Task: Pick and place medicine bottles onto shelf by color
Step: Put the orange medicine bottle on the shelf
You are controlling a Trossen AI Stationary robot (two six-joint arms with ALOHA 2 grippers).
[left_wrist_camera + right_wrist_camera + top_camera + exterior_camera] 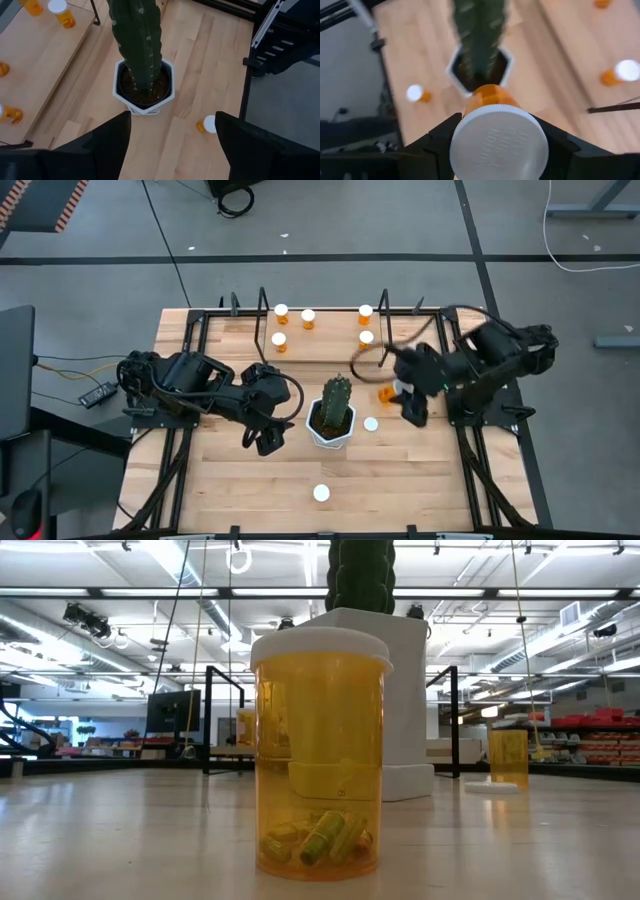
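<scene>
Right gripper (495,145) pinched a medicine bottle (492,137) by its sides, white cap toward the wrist camera, orange body pointing at the cactus (479,35); in the high view that held bottle (386,393) sat above the surface just right of the cactus pot (331,428), in front of the shelf (330,340). Five capped bottles stood on the shelf: three at the left part (282,311), (308,317), (279,340) and two toward the right (366,311), (366,337). One more bottle (371,424) stood on the surface just right of the pot, another (321,493) near the front edge, well apart from the rest; the low view showed that front one (320,750) upright, close to the lens, pills at the bottom. Left gripper (172,145) was spread wide and held nothing, hovering left of the cactus pot (145,92) over bare wood surface (230,480). The left wrist view also caught the front bottle (209,124) past the pot.
</scene>
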